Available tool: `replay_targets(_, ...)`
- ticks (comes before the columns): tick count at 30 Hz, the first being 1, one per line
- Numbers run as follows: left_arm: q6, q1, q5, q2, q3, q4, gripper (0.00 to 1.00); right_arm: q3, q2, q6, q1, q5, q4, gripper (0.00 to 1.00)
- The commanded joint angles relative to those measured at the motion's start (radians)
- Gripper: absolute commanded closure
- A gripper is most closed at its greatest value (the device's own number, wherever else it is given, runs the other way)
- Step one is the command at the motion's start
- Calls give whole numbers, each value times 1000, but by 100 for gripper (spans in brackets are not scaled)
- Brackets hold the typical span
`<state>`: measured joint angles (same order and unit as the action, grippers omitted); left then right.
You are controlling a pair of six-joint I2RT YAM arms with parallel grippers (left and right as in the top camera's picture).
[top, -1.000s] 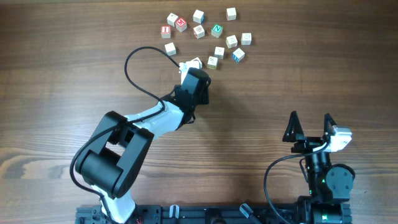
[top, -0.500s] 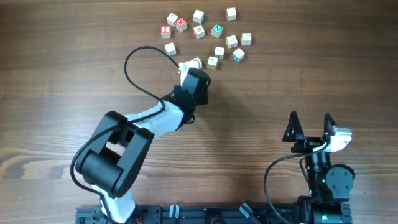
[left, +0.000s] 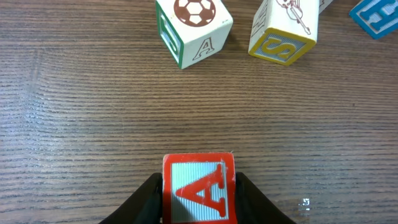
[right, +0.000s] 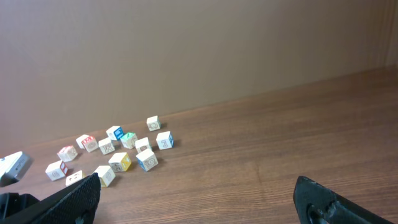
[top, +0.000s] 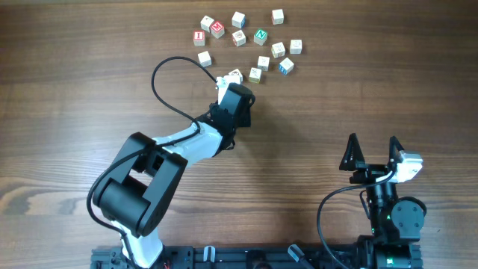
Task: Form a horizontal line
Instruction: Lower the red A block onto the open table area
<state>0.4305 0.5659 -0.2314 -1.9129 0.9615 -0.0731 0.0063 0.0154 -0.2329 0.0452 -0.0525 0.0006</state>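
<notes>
1. Left fingers flank the red A cube, set on the tabletop. They have eased outward over the last second, and I cannot tell if they still pinch it.
2. Ball-printed cube sits at 12 o'clock of it, apart. The row is probably unfinished.
3. Right fingers are wide apart and idle.

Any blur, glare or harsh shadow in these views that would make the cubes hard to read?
Overhead: even light, soft shadows, no glare, but the cubes are too small to read most letters. Left wrist: sharp, the A cube crisp; the far cubes cropped by the top edge. Right wrist: cubes tiny and distant, its own jaws dark and soft in the bottom corners.
</notes>
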Motion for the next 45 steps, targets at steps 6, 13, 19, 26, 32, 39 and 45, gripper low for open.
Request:
replay_targets(6,-5,2,-13,-34,-10,12,56,-1,-8,13,7,-13,2,0)
replay_targets(13,-5,2,-13,-34,-10,12,46,-1,-8,13,7,-13,2,0)
replay_targets(19,-5,2,-13,-34,-10,12,33,-1,-8,13,7,-13,2,0)
replay_targets(26,-4,2,-13,-34,-10,12,36,-1,-8,13,7,-13,2,0)
replay_targets(32,-5,12,-13,-34,-10,8,45,-1,-8,13,7,-13,2,0)
replay_targets(39,-4,18,-13,-34,-10,1,49,-1,-8,13,7,-13,2,0)
replay_targets(45,-4,28,-13,-34,-10,-4,55,-1,-8,13,7,-13,2,0)
